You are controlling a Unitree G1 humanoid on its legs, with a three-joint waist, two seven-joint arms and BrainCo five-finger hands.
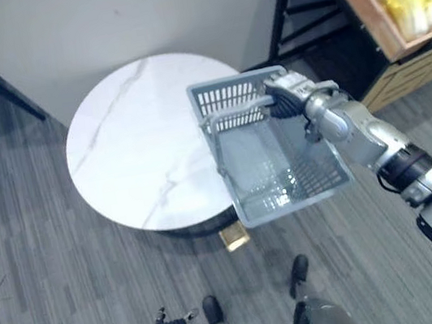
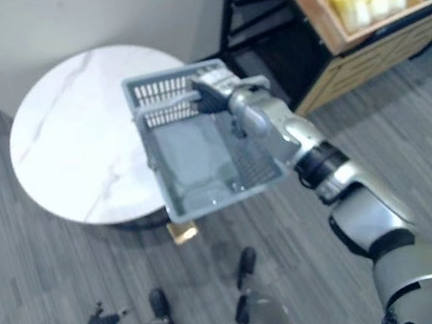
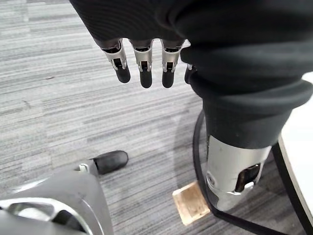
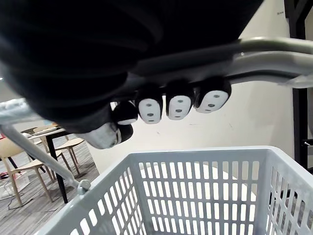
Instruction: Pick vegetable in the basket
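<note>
Table (image 1: 127, 143) near basket (image 1: 279, 170) in right robot hand (image 1: 288, 95)

No legible text, labels, numbers, signs.

Grey slotted plastic basket (image 1: 270, 166), glossy white marble-look tabletop (image 1: 131, 142), matt grey carpet (image 1: 37, 281), wooden crate (image 1: 419, 68)
</note>
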